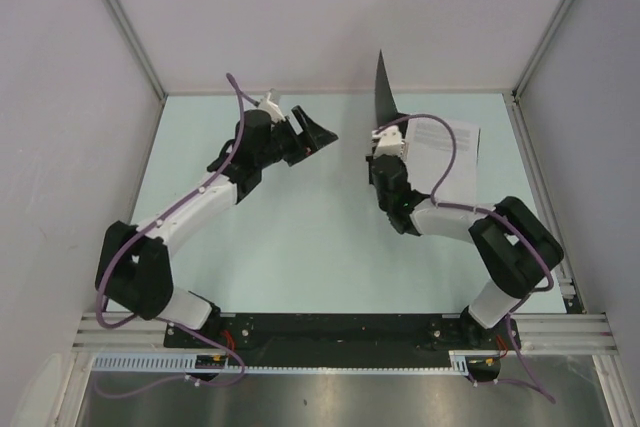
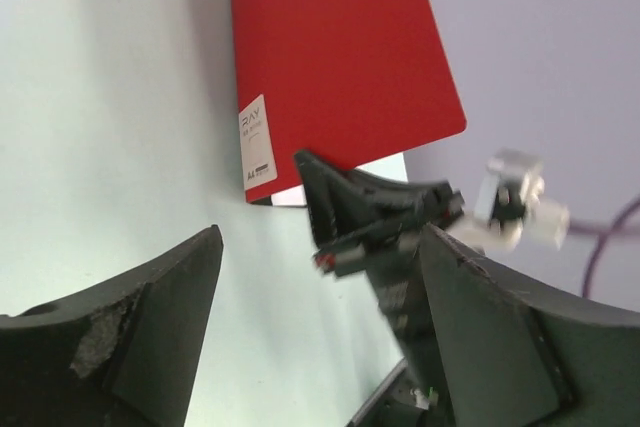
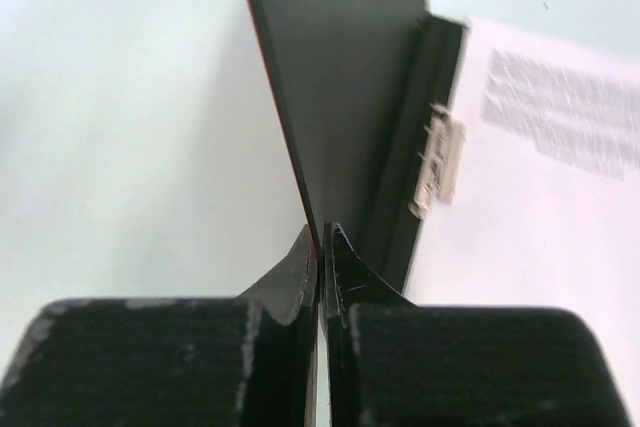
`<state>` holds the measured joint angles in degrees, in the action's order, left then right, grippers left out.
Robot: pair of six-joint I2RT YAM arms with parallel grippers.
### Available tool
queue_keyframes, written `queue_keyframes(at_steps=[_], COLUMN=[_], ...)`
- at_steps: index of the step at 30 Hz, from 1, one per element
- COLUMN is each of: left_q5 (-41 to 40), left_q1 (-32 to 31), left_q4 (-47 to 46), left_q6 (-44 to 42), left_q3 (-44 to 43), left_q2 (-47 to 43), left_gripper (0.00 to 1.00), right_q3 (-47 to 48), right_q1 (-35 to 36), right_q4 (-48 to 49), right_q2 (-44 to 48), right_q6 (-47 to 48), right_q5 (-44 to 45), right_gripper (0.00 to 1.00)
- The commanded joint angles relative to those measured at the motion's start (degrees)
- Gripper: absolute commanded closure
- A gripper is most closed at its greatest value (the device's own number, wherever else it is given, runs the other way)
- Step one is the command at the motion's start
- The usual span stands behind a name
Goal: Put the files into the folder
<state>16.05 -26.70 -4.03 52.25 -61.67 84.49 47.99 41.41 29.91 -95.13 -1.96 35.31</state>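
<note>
Folder [image 2: 340,57] red outside, black inside; right gripper [image 3: 320,237] clamps cover; left gripper [image 1: 318,132] apart.

Top cam looked down from behind; wrist cams sat way closer (right one nearest), all three catching the folder [image 1: 384,87] upper-middle.

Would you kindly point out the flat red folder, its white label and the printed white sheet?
Flat red folder [image 2: 335,47], left wrist view, cover's middle.
White label [image 2: 256,142], left wrist view, centre.
Printed white sheet [image 3: 560,112], right wrist view, text block.
</note>
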Motion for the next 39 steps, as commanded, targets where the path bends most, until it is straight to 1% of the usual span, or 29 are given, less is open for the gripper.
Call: queue_keyframes(at_steps=[1,2,3,4,5,6,7,8,9,10,13,14,17,19,20,21,26,28,29,30,31,32,33,36,37,38,39], left_q5=[-3.7,-5.0,-5.4,-5.5,-5.4,-5.2,-4.5,-3.9,-3.1,-2.9,-3.0,-2.9,-1.6,-0.3,-0.1,-0.1,0.6,0.7,0.8,0.9,1.1,1.2,1.3,2.0,2.1,2.2,2.5], left_q1=[0.8,0.9,1.0,1.6,1.8,2.1,2.6,2.8,3.0,3.1,3.1,3.1,3.1,3.1,3.1,3.1,3.1,3.1,3.0,3.1,3.1,3.1,3.1,3.1,3.1,3.0,3.1], left_q4=[0.3,0.6,0.8,0.6,0.5,0.3,0.1,-0.1,-0.1,-0.1,-1.1,-2.1,-3.0,-3.8,-4.3,-4.5,-5.1,-5.2,-5.2,-5.3,-5.5,-5.6,-5.7,-6.5,-6.6,-7.0,-7.0], left_q6=[-7.7,-9.1,-9.5,-9.9,-10.0,-9.9,-9.8,-9.5,-9.6,-9.6,-9.7,-9.2,-8.1,-7.3,-7.2,-7.0,-6.2,-6.2,-6.2,-6.2,-6.2,-6.2,-6.2,-5.7,-5.5,-5.4,-5.4], left_q3=[-0.4,0.0,0.5,1.5,2.0,2.4,3.0,3.4,3.7,4.3,6.6,7.2,7.4,7.4,7.4,7.4,7.5,7.7,7.8,7.9,7.9,7.9,7.9,7.7,7.7,7.6,7.4], left_q2=[-6.3,-7.6,-8.3,-8.7,-9.5,-9.6,-9.6,-9.5,-9.6,-9.8,-10.7,-10.7,-9.8,-9.1,-9.0,-8.8,-7.8,-7.8,-7.5,-7.5,-7.2,-7.1,-6.6,-5.7,-5.4,-5.1,-4.9], left_gripper=[0.14,0.14,0.14,0.14,0.13,0.14,0.14,0.14,0.14,0.14,0.14,0.14,0.14,0.14,0.14,0.14,0.14,0.14,0.14,0.14,0.14,0.14,0.14,0.14,0.14,0.14,0.14], right_q3=[-5.1,-6.8,-7.4,-7.8,-8.8,-9.7,-10.9,-13.3,-14.0,-14.1,-16.1,-16.9,-18.6,-19.9,-20.5,-20.8,-20.5,-16.7,-13.7,-12.4,-10.7,-6.8,-5.5,-3.9,-2.9,-2.0,-0.3], right_q1=[-6.5,-7.9,-11.1,-12.6,-13.9,-16.4,-17.6,-19.1,-20.2,-22.4,-25.3,-25.8,-29.8,-32.0,-34.8,-36.0,-45.3,-47.5,-48.6,-49.8,-50.5,-50.9,-51.5,-52.0,-52.0,-52.0,-52.1], right_q4=[6.2,7.3,9.2,10.2,11.3,13.2,15.0,18.9,20.5,21.4,25.5,26.5,26.7,25.6,25.5,25.5,25.5,19.9,18.9,18.9,17.0,12.3,9.6,3.2,0.5,-4.2,-5.6], right_q2=[4.7,5.0,5.2,4.8,4.5,4.5,4.4,4.3,3.8,3.0,0.1,-0.7,-2.0,-2.1,-2.2,-2.4,-5.4,-9.4,-11.3,-12.8,-16.1,-17.3,-18.3,-17.1,-16.7,-16.1,-16.2], right_q6=[-16.0,-17.6,-21.6,-23.6,-26.1,-28.1,-33.6,-36.2,-38.7,-44.1,-51.2,-55.4,-58.9,-59.1,-59.5,-59.8,-61.1,-58.7,-58.0,-57.3,-56.1,-54.7,-52.6,-46.8,-42.6,-41.0,-39.7], right_q5=[-13.9,-20.0,-23.0,-26.1,-32.1,-33.7,-36.8,-38.3,-40.0,-44.1,-49.4,-49.9,-51.7,-51.5,-51.6,-51.7,-56.2,-62.5,-65.1,-69.7,-72.1,-74.1,-76.3,-74.3,-73.7,-73.5,-73.6], right_gripper=[1.0,1.0,1.0,1.0,1.0,1.0,1.0,1.0,1.0,1.0,1.0,1.0,1.0,1.0,1.0,1.0,1.0,1.0,1.0,1.0,1.0,1.0,1.0,1.0,1.0,1.0,1.0])
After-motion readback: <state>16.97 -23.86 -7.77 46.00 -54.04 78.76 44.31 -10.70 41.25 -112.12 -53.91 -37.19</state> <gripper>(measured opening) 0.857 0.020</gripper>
